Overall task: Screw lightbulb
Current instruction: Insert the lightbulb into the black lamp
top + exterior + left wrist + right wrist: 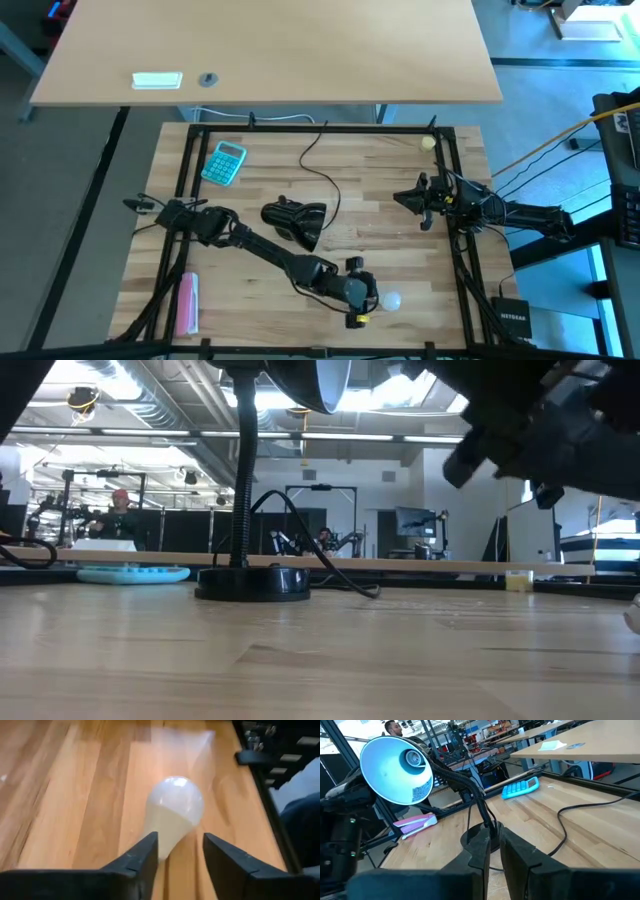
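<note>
**Left hand nearing the lightbulb, right hand waiting**

You have the lightbulb (174, 815) lying on its side on the wooden surface (380, 215), near the front edge and toward the right of the middle. Your left hand (179, 857) is nearing it: the two dark fingers (144, 857) stand a little apart, with the bulb still beyond their tips. From the left wrist view the left finger overlaps the base without touching it, while a gap shows beside the other finger, so the bulb is not clamped. In the high view the left arm reaches diagonally across the surface toward the bulb (391, 300).

Your right hand (495, 852) hangs above the right side of the surface, well apart from the bulb, its fingers drawn narrow with only a slim gap and nothing between them. It faces the black desk lamp (400, 770), whose shade opens toward it and shows the socket inside.

The lamp (295, 220) stands near the middle of the surface, its cord (320, 165) trailing toward the back. A blue calculator (224, 163) lies behind the lamp, a pink stapler (187, 304) at the front left, and a small yellow ball (428, 143) at the back right.
</note>
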Tool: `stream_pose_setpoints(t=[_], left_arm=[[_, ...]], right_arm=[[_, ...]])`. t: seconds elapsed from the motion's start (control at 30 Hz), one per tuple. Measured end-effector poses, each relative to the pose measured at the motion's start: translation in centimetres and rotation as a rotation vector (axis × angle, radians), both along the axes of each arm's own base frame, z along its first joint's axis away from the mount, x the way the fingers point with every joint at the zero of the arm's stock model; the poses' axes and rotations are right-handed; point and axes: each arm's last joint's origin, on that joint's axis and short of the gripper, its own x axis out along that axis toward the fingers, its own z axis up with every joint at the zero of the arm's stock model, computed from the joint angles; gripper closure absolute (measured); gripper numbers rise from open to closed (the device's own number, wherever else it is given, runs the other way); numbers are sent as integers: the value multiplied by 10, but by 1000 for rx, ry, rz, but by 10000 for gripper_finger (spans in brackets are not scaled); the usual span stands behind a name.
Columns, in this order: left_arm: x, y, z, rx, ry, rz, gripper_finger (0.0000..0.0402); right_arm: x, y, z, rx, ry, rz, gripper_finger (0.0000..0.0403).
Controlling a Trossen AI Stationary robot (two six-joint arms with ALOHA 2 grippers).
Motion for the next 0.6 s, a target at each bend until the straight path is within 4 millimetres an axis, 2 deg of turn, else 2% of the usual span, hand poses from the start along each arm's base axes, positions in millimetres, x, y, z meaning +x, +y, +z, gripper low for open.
stream_pose_setpoints(t=[0.13,0.27,0.4,0.6], left_arm=[[2,6,-8,34,28,-29,180],[6,12,-15,95,29,-64,148],[11,22,-28,123,50,-61,141],[16,34,-45,111,82,-20,154]], right_arm=[[0,0,0,0,2,0,356],[0,0,0,0,3,0,356],[0,0,0,-3,5,-1,356],[0,0,-1,-8,7,-1,356]])
